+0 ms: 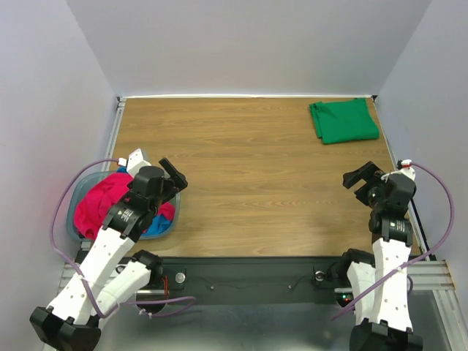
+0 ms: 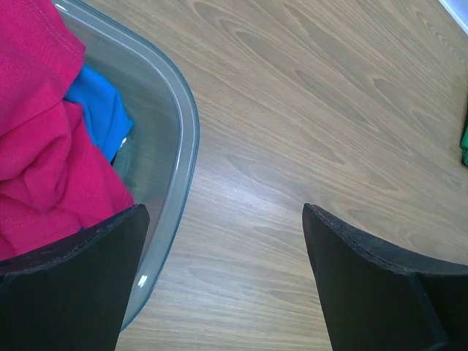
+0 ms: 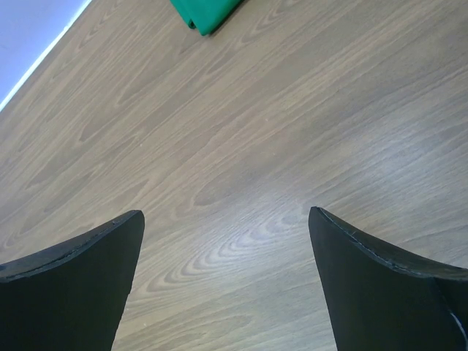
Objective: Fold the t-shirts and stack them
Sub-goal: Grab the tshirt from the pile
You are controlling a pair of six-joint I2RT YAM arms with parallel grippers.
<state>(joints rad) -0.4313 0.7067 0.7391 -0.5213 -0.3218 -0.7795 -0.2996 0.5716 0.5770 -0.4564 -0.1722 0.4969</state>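
Your left pincer point(image 1: 174, 178): jaws spread wide, holding nothing, poised above right rim of tub point(image 1: 71, 213). Tub sits at left edge of worktop point(image 1: 241, 190). Pink shirt point(image 1: 110, 201) crumpled in tub, heaped above rim. Blue shirt point(image 1: 156, 222) beneath it, only patches showing. Your right pincer point(image 1: 363, 181): jaws spread wide, empty, above bare wood near right edge. Green shirt point(image 1: 344, 121) folded flat at far right corner of worktop, well apart from both pincers.
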